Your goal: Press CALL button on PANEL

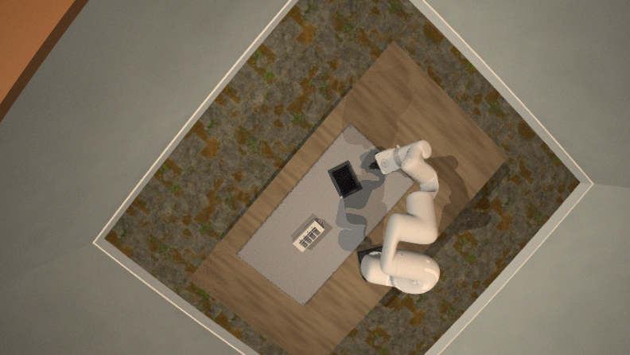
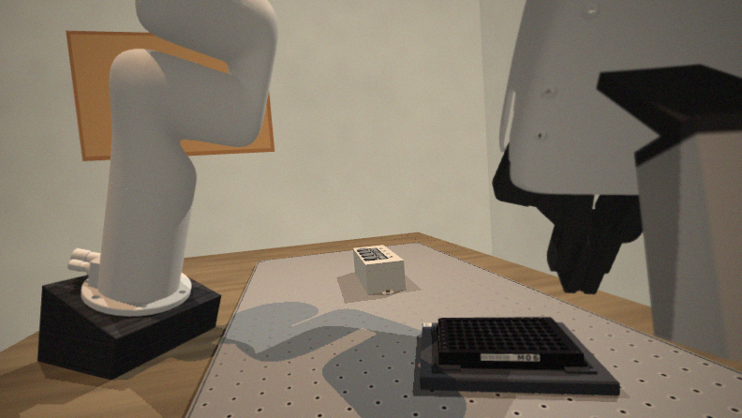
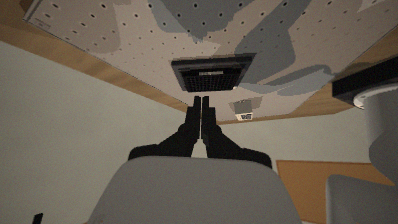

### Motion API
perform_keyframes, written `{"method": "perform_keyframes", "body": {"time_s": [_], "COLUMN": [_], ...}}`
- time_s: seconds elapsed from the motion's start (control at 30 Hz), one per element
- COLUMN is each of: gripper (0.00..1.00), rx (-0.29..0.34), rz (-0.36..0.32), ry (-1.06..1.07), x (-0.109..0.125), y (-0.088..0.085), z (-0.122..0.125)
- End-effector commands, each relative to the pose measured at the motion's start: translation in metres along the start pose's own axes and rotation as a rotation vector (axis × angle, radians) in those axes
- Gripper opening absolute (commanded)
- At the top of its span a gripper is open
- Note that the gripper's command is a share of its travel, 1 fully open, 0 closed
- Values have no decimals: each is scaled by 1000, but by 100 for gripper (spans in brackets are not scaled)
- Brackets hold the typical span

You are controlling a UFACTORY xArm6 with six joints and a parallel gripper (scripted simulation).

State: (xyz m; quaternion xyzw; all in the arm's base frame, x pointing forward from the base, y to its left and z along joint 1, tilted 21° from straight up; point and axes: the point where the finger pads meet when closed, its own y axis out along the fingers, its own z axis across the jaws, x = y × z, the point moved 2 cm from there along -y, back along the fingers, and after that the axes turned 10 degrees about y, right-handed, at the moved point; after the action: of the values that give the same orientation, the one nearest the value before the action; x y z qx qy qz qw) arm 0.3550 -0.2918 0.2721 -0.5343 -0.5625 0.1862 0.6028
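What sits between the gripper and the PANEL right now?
In the top view, plate M06 on nest N1 lies near the line from the shut gripper to the PANEL.

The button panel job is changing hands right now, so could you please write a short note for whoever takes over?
Gripper: jaws shut, holding nothing, up in the air near the edge of the mat, beside the well plate, not touching anything.
Well plate: sits square on its nest, label M06 facing the exterior camera.
Button panel: farther along the mat, well away from the gripper. No lamp looks lit, though the names are too small to read from here.
Done: nothing pressed yet.
Left: carry the gripper over to the panel without touching the plate, read the names, press CALL only.
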Motion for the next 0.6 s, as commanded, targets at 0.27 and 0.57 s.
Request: {"method": "perform_keyframes", "body": {"time_s": [0.27, 0.57], "gripper": [0, 0], "rx": [122, 180], "rz": [71, 108], "ry": [-135, -212], "x": [37, 60], "y": [36, 59], "z": [8, 17]}}
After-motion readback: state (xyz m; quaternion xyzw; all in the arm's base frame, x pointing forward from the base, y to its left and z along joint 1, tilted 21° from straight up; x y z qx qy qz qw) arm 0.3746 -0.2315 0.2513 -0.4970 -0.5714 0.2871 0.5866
